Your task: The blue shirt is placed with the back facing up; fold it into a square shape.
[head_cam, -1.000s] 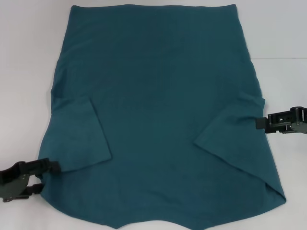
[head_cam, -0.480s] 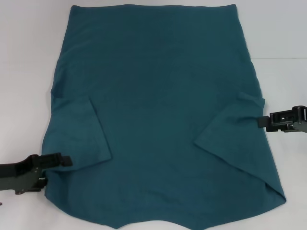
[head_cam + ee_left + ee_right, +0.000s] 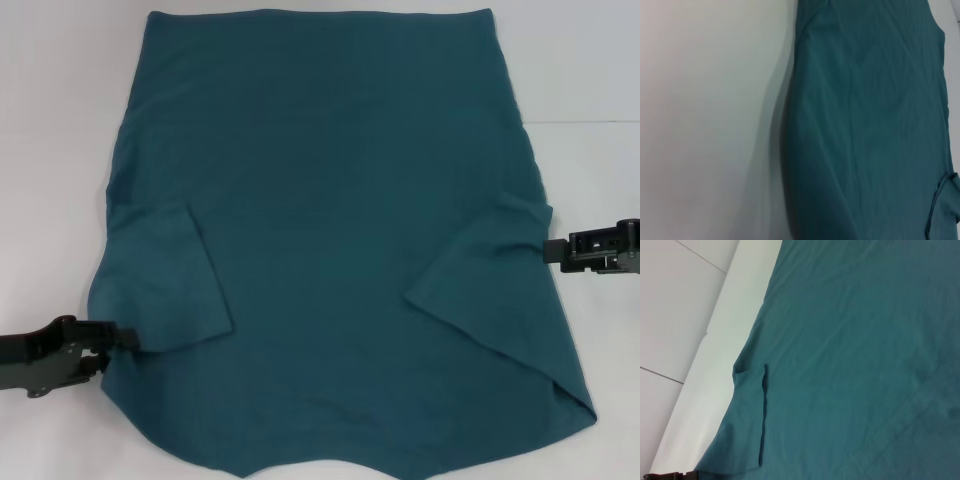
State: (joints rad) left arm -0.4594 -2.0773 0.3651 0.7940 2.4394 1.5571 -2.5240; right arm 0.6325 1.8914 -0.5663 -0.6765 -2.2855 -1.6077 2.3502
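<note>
The blue shirt lies flat on the white table, with both short sleeves folded inward over the body. Its hem is at the far side and its collar end at the near edge of the head view. My left gripper sits low at the near left, its tip touching the shirt's left edge just below the folded left sleeve. My right gripper is at the shirt's right edge, beside the folded right sleeve. The left wrist view shows the shirt, and so does the right wrist view.
The white table shows bare on both sides of the shirt. A seam line in the surface runs off to the far right. In the right wrist view a dark gripper part shows at the shirt's left edge.
My left gripper rose and reached in to the shirt's left edge, then drew back a little leftward. My right gripper slid slightly right. The shirt's left edge has moved slightly inward.
</note>
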